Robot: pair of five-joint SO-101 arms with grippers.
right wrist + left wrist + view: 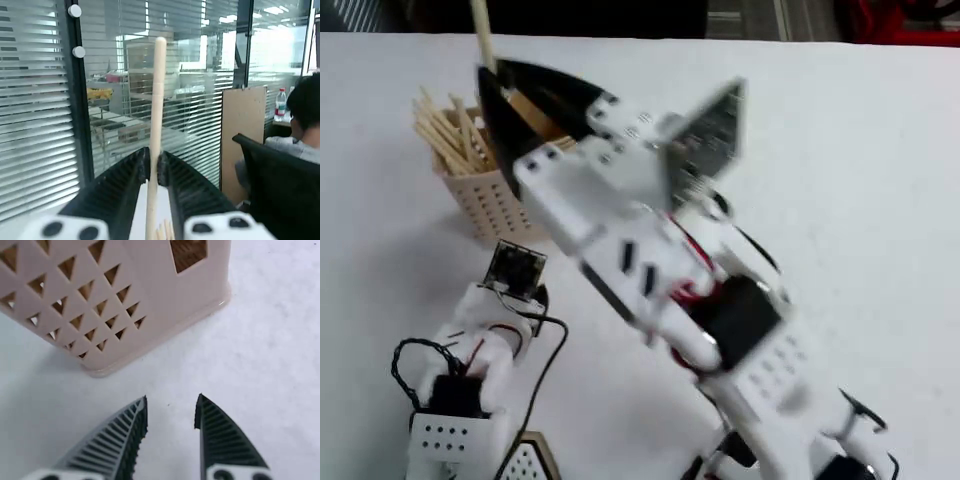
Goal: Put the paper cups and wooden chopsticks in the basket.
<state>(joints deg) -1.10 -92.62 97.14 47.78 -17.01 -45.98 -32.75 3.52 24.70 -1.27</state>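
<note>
The right fingers (125, 185) are pinched shut on a wooden chopstick (158, 100) held upright, long axis vertical, above the basket (485, 210) in the high view's upper left, while the left fingers (122, 440) hang parted and empty just beside its wall.

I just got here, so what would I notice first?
The right gripper pinches one wooden chopstick upright, over the basket. The basket bristles with more chopsticks, and the left gripper hangs open, low beside it.
</note>
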